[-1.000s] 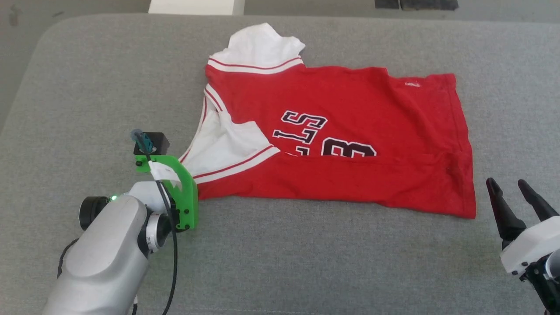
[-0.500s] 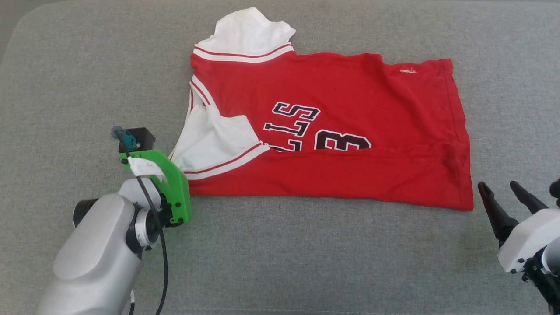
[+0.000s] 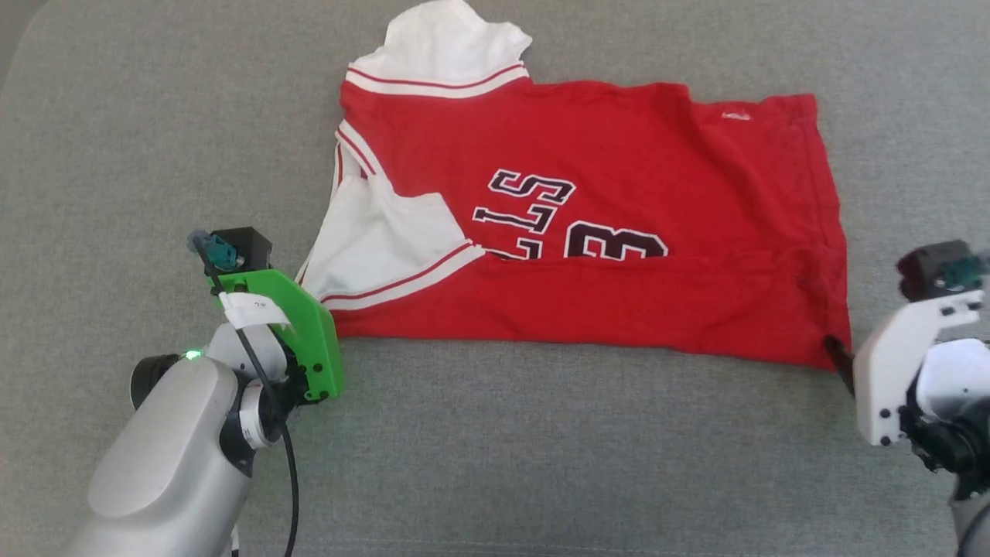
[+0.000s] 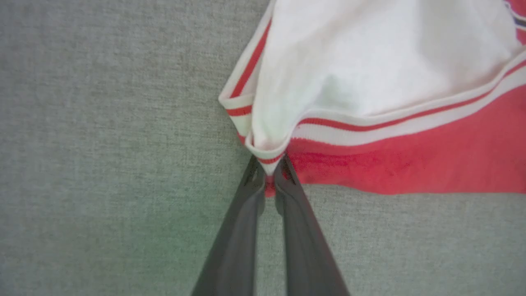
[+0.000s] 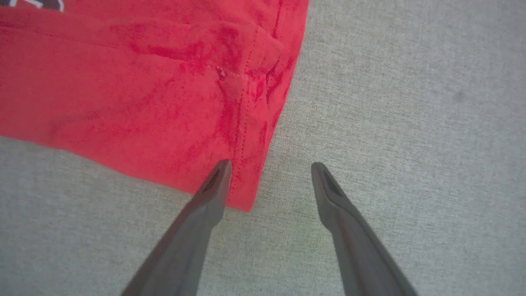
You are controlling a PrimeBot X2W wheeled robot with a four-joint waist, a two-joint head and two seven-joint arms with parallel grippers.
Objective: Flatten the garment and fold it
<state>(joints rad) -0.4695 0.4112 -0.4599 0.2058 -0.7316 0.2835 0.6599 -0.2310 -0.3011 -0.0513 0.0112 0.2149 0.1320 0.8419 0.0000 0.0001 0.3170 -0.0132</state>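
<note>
Head view: a grey woven padded surface [image 3: 541, 449] is seen, and the bright red soft fabric garment [image 3: 619, 302], white-panelled and navy-lettered, is spread across it.
Left wrist view: the left gripper [image 4: 269, 174] is pinched on the garment's striped corner.
Right wrist view: the right gripper [image 5: 271, 168] is spread, with the red hem corner lying between its fingers; the corner is best straddled deeper before closing.

You have a grey, woven-cloth bench [image 3: 495, 449] under both claws. It spreads out to the left of the left claw [image 4: 269, 174] and to the right of the right claw [image 5: 271, 165]. A faint dark speck [image 5: 458, 96] sits up and to the right of the right claw.
</note>
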